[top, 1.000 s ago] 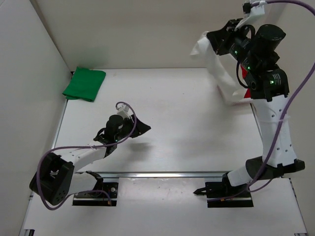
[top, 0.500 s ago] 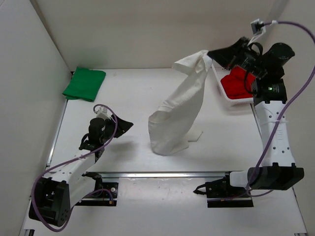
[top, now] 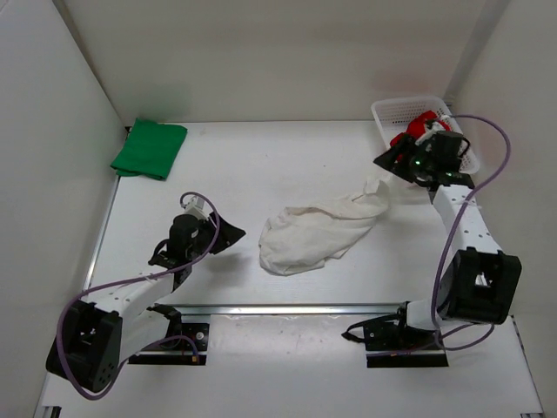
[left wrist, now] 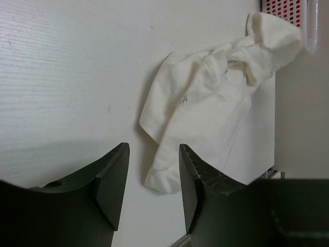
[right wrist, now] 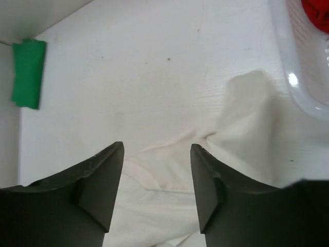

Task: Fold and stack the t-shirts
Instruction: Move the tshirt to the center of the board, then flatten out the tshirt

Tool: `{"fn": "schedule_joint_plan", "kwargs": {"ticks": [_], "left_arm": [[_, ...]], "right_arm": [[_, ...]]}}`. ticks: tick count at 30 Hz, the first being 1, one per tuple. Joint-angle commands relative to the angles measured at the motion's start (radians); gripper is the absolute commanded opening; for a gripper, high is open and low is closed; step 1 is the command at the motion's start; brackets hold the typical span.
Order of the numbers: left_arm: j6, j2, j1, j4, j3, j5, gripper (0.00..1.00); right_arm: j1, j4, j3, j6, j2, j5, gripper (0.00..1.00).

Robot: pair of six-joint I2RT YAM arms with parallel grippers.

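A crumpled white t-shirt [top: 315,232] lies in a long heap on the table's middle. It also shows in the left wrist view [left wrist: 205,108] and the right wrist view [right wrist: 241,123]. My right gripper [top: 384,162] [right wrist: 157,146] hangs open just above the shirt's right end, holding nothing. My left gripper [top: 231,233] [left wrist: 153,150] stands open a short way left of the shirt's near-left corner, apart from it. A folded green t-shirt [top: 150,148] [right wrist: 28,73] rests at the far left corner. The red t-shirt [top: 416,128] [right wrist: 316,11] sits bunched in the basket.
A white mesh basket [top: 389,111] [right wrist: 294,77] stands at the far right corner, right behind my right gripper. White walls enclose the table on the left, back and right. A metal rail [top: 287,307] runs along the near edge.
My right gripper swung the white t-shirt from over the basket toward the middle, came down and opened, dropping it on the table. My left gripper shifted slightly to the left.
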Motion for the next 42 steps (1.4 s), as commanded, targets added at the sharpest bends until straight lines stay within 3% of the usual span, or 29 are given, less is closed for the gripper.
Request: {"fn": "schedule_joint_plan", "kwargs": {"ticks": [1, 3, 5, 6, 8, 9, 11, 16, 19, 22, 28, 31, 32, 34, 36, 39, 42], "left_arm": [[0.012, -0.008, -0.012, 0.024, -0.025, -0.015, 0.54], [0.018, 0.009, -0.007, 0.023, -0.023, -0.006, 0.54], [0.014, 0.015, 0.005, 0.023, -0.028, -0.003, 0.54], [0.012, 0.014, 0.009, 0.023, -0.028, -0.002, 0.53], [0.008, 0.015, 0.023, 0.035, -0.039, 0.015, 0.54], [0.002, 0.018, 0.037, 0.034, -0.037, 0.027, 0.53], [0.0, 0.04, 0.042, 0.038, -0.039, 0.04, 0.54], [-0.003, 0.066, 0.003, 0.058, -0.037, 0.044, 0.54], [-0.002, 0.071, -0.011, 0.066, -0.046, 0.034, 0.54], [-0.003, 0.086, -0.015, 0.077, -0.04, 0.035, 0.54], [-0.005, 0.107, -0.009, 0.098, -0.05, 0.044, 0.54], [-0.002, 0.116, -0.006, 0.106, -0.054, 0.047, 0.54], [-0.003, 0.121, -0.007, 0.106, -0.053, 0.047, 0.54], [-0.003, 0.121, -0.007, 0.109, -0.048, 0.046, 0.54], [-0.002, 0.136, -0.007, 0.116, -0.046, 0.047, 0.55], [0.003, 0.167, -0.02, 0.115, -0.034, 0.037, 0.58], [0.006, 0.202, -0.03, 0.116, 0.004, 0.028, 0.63]], "right_arm": [[0.208, -0.109, 0.1, -0.145, -0.1, 0.331, 0.55], [0.354, -0.11, 0.056, -0.142, -0.145, 0.435, 0.48], [0.57, -0.058, -0.051, -0.105, -0.162, 0.494, 0.3], [0.613, -0.016, -0.099, -0.07, -0.156, 0.503, 0.16], [0.768, 0.054, -0.136, -0.038, -0.102, 0.506, 0.02], [0.801, 0.081, -0.129, -0.033, -0.075, 0.532, 0.0], [0.894, 0.059, -0.06, -0.045, 0.04, 0.576, 0.03], [0.959, -0.021, 0.103, -0.077, 0.221, 0.733, 0.47], [0.959, -0.041, 0.152, -0.07, 0.294, 0.778, 0.57], [0.97, -0.089, 0.213, -0.068, 0.358, 0.804, 0.57], [0.984, -0.188, 0.304, -0.067, 0.458, 0.871, 0.49], [0.971, -0.178, 0.301, -0.058, 0.466, 0.83, 0.34], [0.971, -0.175, 0.293, -0.05, 0.46, 0.825, 0.24], [0.968, -0.176, 0.29, -0.05, 0.456, 0.818, 0.21], [0.967, -0.184, 0.287, -0.047, 0.441, 0.834, 0.01], [0.968, -0.169, 0.225, -0.033, 0.366, 0.859, 0.0], [0.961, -0.163, 0.09, -0.007, 0.169, 0.868, 0.0]]}}
